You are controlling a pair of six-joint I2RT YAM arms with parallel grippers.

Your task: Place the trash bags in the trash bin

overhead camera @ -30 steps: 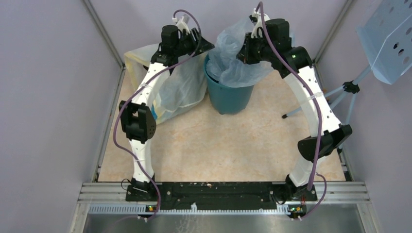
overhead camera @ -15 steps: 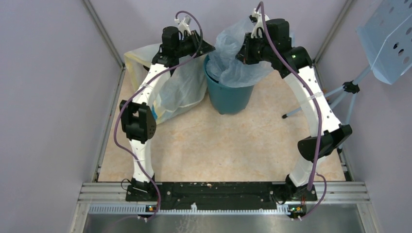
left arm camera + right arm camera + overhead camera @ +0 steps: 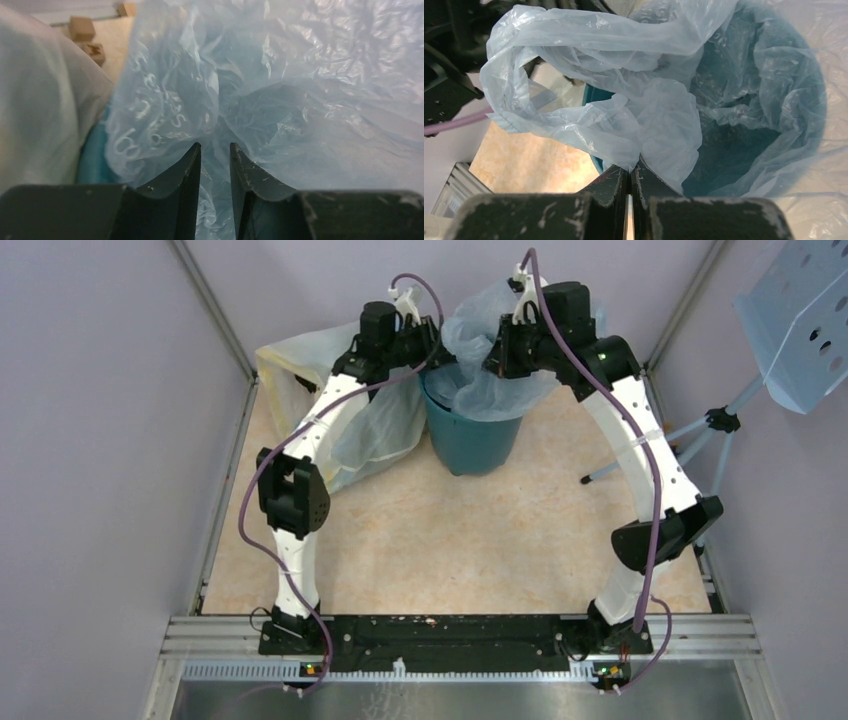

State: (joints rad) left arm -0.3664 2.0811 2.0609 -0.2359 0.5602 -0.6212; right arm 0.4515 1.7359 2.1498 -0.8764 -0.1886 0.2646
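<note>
- Two sets of fingers work at the far end of the surface [image 3: 450, 540], both up against the trash bag [image 3: 478, 322] at the trash bin [image 3: 470, 445].
- right fingers [image 3: 613, 182]: clenched, pressed flat together, with a fold of the pale-blue trash bag [image 3: 599, 125] pinched right at their tips.
- From that pinch the film bunches up and out to the left of the right fingers, past the bin rim. The rest runs ahead and to their right, lining the inside of the bin.
- The trash bin mouth [image 3: 591, 97] sits just beyond the right fingers, its dark teal inside showing through the film.
- left fingers [image 3: 187, 172]: narrowly parted, with a slim gap between them. Crinkly bag film [image 3: 300, 100] fills the view just ahead and shows down through the gap.
- Cannot tell whether the left fingers actually grip the film or only straddle it.
- The teal bin wall [image 3: 92, 160] is low to the left of the left fingers, under the film.
- There is white print on the film just up-left of the left fingers, unreadable.
- Top view: the left fingers are at the bin's left rim and the right fingers over its far side. The bag is puffed up between them, part inside the bin, part draped over the near rim.
- yellowish bag [image 3: 290, 360] lies left of the left fingers, under that arm, close beside the bin. Contact cannot be told.
</note>
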